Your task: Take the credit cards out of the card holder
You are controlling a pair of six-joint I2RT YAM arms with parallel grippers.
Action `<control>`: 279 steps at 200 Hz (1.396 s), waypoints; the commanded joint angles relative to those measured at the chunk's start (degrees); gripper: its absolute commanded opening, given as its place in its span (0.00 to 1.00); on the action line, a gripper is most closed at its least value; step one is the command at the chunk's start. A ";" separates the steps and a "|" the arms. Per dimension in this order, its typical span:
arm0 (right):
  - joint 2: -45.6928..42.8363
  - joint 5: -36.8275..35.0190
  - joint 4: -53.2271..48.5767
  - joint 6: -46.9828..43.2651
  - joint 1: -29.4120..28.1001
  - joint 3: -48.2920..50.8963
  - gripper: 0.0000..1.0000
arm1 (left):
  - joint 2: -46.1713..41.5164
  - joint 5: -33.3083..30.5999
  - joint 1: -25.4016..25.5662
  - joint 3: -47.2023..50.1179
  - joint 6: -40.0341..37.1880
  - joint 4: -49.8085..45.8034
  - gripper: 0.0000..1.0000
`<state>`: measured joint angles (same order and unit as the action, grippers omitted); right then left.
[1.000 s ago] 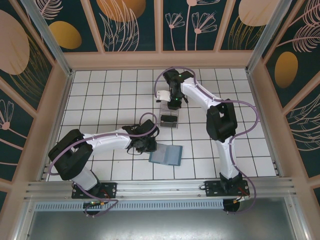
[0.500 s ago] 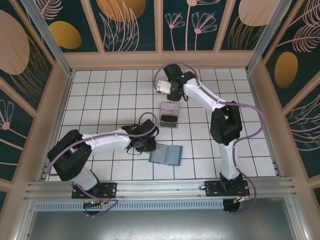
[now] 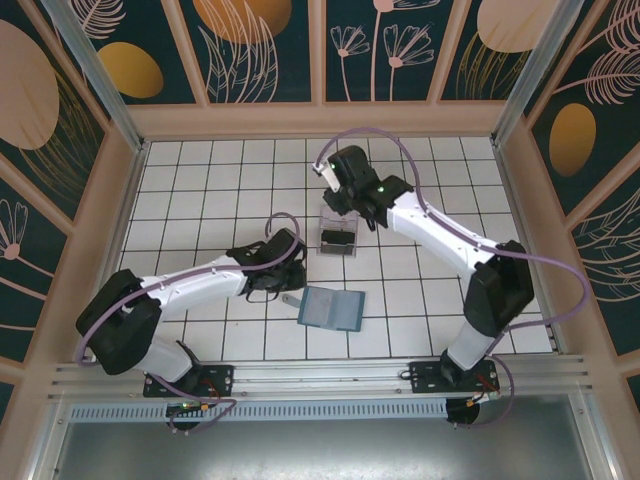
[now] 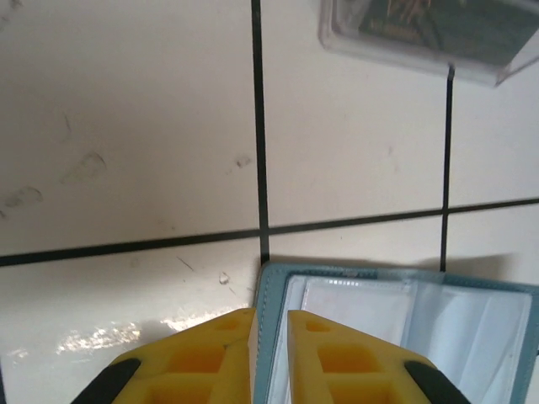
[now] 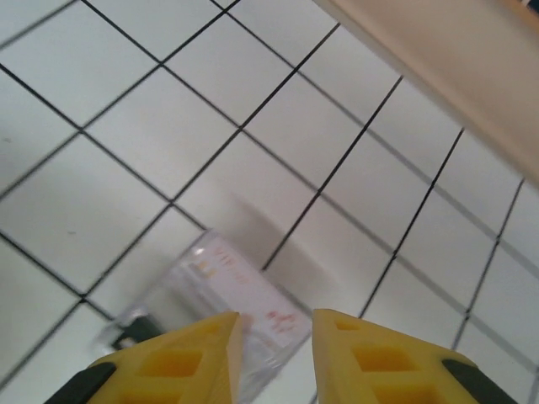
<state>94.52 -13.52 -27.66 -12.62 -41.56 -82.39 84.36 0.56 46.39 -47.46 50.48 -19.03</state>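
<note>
Card holder point(image 3: 332, 308) lies open and flat on the white tiled surface point(image 3: 200, 190), clear inner pockets facing up, near the arm bases. The left gripper point(image 4: 270, 313) sits just at its left edge. Its jaws are nearly together with a thin slit, and I cannot tell if anything is pinched. Clear stand point(image 3: 338, 230) is farther back, apart from the holder, with the dark card point(image 4: 425, 25) in it. The pale card point(image 5: 240, 290) is also in the stand. The right gripper point(image 5: 276, 316) hovers above the stand, jaws apart, nothing between them.
</note>
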 commanded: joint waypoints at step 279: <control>14.14 5.78 -14.26 49.18 -25.38 9.18 0.43 | -10.87 0.37 -12.31 11.51 -3.98 6.15 0.19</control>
<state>107.33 -6.00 -39.62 35.48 -66.41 -71.59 74.59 1.56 34.44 -36.80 47.68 -12.62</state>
